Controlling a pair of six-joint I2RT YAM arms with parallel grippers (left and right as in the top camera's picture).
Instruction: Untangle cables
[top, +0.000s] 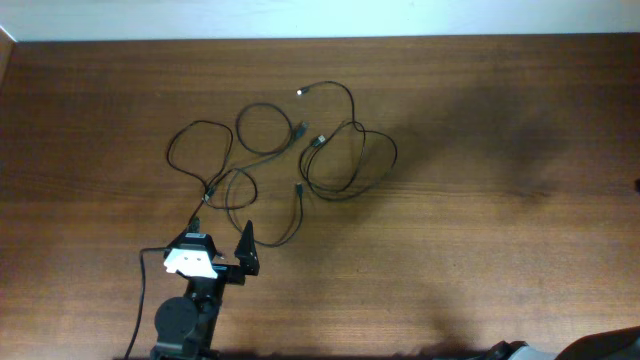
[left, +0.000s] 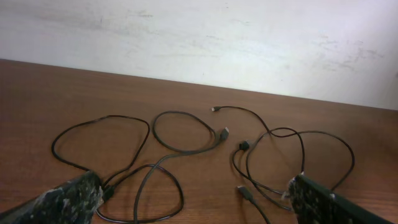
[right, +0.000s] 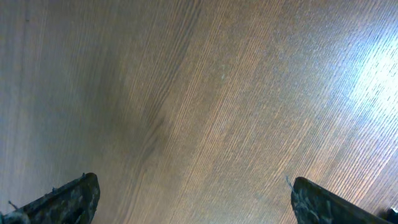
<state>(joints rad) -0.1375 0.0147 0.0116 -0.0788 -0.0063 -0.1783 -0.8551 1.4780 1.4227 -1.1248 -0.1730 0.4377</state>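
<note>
My left claw (top: 222, 240) hangs spread wide at the near side of the brown wood-grain table (top: 500, 200), holding nothing, with the thin black cables (top: 300, 130) lying in loose, overlapping loops just beyond its tips. They sit left of the table's centre, and one small silver-tipped plug (top: 302, 91) points toward the far edge. A pale strip runs along that far edge in the overhead view, and my left wrist camera shows it as a scuffed white wall (left: 249, 43) behind the cables (left: 221, 134). Broad wood lies to the right of the loops and between them and the far edge. On the near side, my left claw (left: 196, 208) sits close against the nearest loop, and its left fingertip (left: 68, 199) covers a spot where that cord runs on toward the near edge, so I cannot tell whether they touch. How many cords there are, and which passes over which at the crossings, is hard to make out. My right claw (right: 189, 199) is also spread wide and holds nothing, facing only wood grain. From overhead that arm is cut off at the lower right corner.
</note>
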